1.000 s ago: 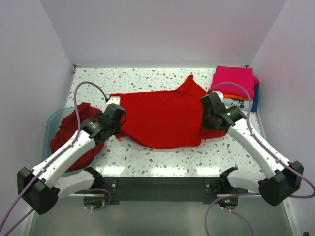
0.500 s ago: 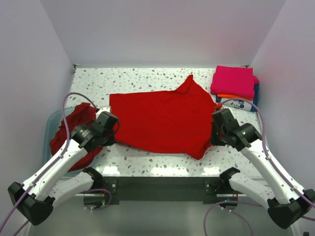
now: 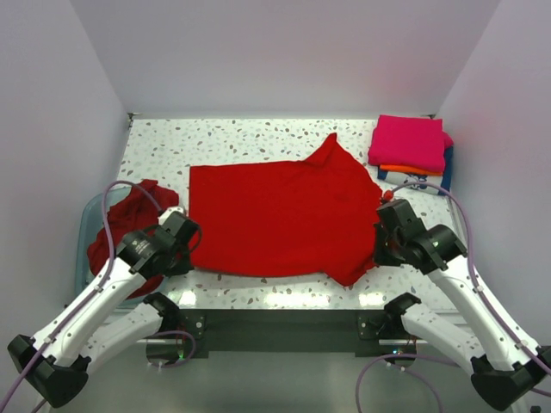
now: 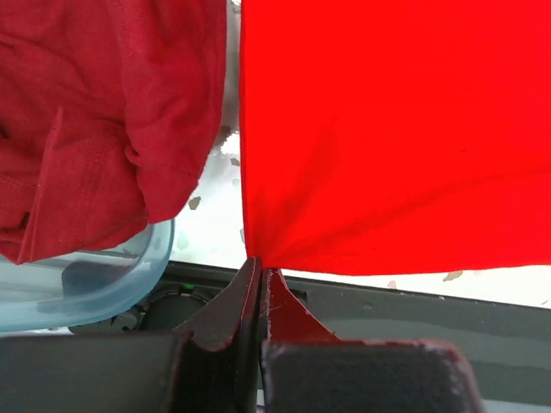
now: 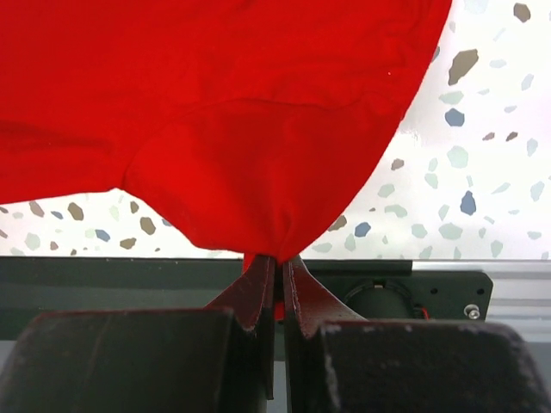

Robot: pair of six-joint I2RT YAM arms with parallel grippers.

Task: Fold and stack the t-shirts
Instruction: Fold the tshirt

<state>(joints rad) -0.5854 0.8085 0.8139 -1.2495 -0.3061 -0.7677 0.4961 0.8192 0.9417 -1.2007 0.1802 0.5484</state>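
The red t-shirt (image 3: 275,219) was spread out with its near side held up near the tabletop's (image 3: 258,138) front edge, with speckled surface showing beyond. The left jaws and right jaws were pinched shut on its near corners.

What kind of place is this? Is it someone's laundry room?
Probably a robot test booth, not a home laundry room. Plain white walls box in a speckled table, a left arm and a right arm are bolted at its near edge, and a red t-shirt is held spread out near a folded stack.
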